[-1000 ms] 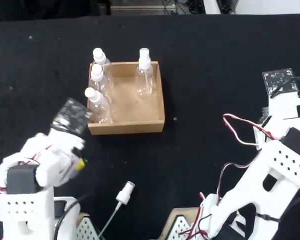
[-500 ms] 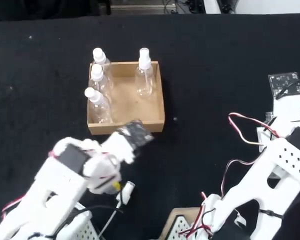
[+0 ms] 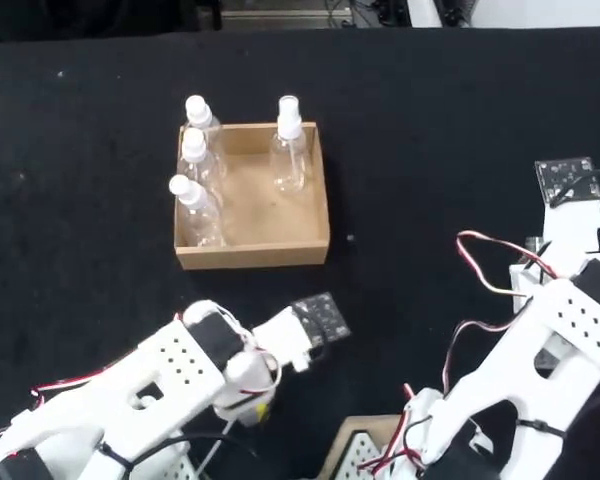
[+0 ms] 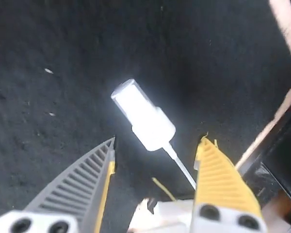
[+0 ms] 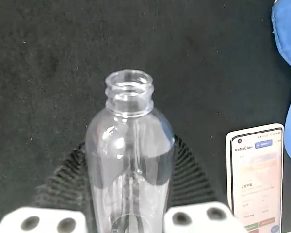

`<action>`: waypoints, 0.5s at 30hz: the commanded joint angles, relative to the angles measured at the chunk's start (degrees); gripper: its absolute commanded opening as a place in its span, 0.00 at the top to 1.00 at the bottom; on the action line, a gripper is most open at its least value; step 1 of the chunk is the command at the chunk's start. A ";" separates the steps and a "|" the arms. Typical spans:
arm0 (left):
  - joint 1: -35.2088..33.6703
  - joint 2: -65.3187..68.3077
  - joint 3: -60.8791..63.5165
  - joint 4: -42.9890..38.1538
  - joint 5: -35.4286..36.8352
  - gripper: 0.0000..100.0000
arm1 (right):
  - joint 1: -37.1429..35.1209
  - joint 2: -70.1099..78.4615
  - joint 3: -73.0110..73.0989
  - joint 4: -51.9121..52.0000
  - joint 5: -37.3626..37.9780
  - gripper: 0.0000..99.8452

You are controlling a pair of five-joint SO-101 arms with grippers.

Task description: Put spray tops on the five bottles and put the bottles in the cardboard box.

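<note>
A loose white spray top (image 4: 145, 119) with its thin dip tube (image 4: 179, 162) lies on the black table. My left gripper (image 4: 157, 142) is open, one finger on each side of the top, not touching it. From above, the left arm (image 3: 180, 370) covers the top at the table's front. My right gripper (image 5: 130, 143) is shut on a clear, uncapped bottle (image 5: 130, 160), neck pointing away. The right arm (image 3: 555, 320) stands at the table's right side. The cardboard box (image 3: 315, 190) holds several capped bottles: three along its left wall (image 3: 198, 215) and one at the far side (image 3: 288, 150).
A phone (image 5: 254, 179) with its screen lit lies on the table beside the held bottle, and a blue cloth (image 5: 288, 29) shows beyond it. Open black table runs between the box and both arms.
The left arm swung from left of the box to the front centre and came down over the loose spray top. The right arm barely moved.
</note>
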 commanded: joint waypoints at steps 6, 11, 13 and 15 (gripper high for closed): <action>0.75 0.79 0.13 -4.22 12.31 0.75 | 0.79 0.48 -0.40 -1.23 0.00 0.99; 0.84 0.79 2.86 -4.75 12.57 0.75 | 0.79 0.48 -0.31 -1.32 2.99 0.99; 0.75 0.79 2.95 -4.75 12.57 0.75 | 0.79 0.48 -0.31 -1.32 3.69 0.99; 0.75 0.79 2.95 -4.84 12.57 0.75 | 0.79 0.48 -0.31 -1.32 3.96 0.99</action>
